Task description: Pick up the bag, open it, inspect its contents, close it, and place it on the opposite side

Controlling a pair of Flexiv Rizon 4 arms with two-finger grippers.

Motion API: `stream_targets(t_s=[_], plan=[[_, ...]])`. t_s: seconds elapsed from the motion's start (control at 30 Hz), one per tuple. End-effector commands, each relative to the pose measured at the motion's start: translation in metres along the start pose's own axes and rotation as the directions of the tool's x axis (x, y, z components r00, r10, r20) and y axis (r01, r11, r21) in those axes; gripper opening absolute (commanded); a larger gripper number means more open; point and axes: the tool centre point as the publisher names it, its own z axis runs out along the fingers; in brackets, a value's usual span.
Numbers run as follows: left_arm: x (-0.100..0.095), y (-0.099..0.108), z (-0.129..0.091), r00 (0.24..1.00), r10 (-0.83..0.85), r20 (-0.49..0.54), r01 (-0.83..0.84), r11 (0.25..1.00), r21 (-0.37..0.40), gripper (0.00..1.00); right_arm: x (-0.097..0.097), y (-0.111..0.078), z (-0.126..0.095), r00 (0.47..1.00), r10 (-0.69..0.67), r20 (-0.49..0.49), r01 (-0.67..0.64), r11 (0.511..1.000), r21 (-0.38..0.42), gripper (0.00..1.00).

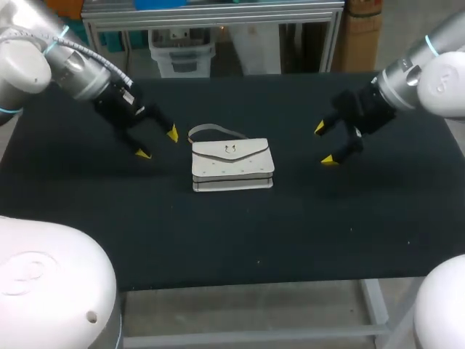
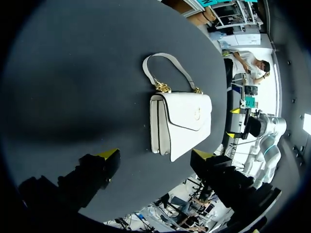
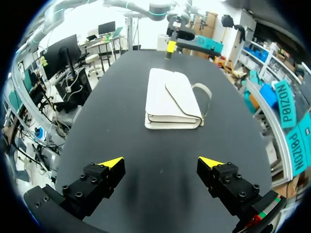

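Note:
A white handbag [image 1: 232, 165] lies flat near the middle of the black table [image 1: 232, 233], flap shut, its strap looped toward the far side. My left gripper [image 1: 157, 143] hovers open just left of it, nothing between its fingers. In the left wrist view the bag [image 2: 181, 122] lies ahead of the open left gripper [image 2: 156, 155], gold chain links at the strap. My right gripper [image 1: 324, 143] hangs open to the bag's right, a gap apart. Ahead of the open right gripper [image 3: 161, 162] in the right wrist view lies the bag [image 3: 172, 100], with my left gripper's yellow fingertip [image 3: 170, 47] beyond it.
Bare black tabletop surrounds the bag on all sides. The table's front edge [image 1: 240, 285] runs across the near side, and a metal frame [image 1: 211, 14] stands behind the far edge.

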Motion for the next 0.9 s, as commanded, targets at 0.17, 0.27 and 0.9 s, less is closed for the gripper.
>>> stream_targets(t_s=[0.17,0.27,0.9], plan=[[0.010,-0.003,-0.028,0.972,0.147,0.183,-0.143,0.989,-0.035,1.00,0.007,0.035,-0.005,0.998,-0.045,0.052,0.038,0.991,0.128,1.00],[0.013,-0.003,-0.032,0.954,0.199,0.224,-0.200,0.980,-0.017,1.00,0.009,0.043,-0.003,0.996,-0.059,0.069,0.049,0.988,0.149,1.00],[0.021,-0.003,-0.040,0.887,0.401,0.231,-0.394,0.916,-0.079,1.00,0.019,0.068,0.008,0.988,-0.109,0.108,0.087,0.978,0.189,1.00]])
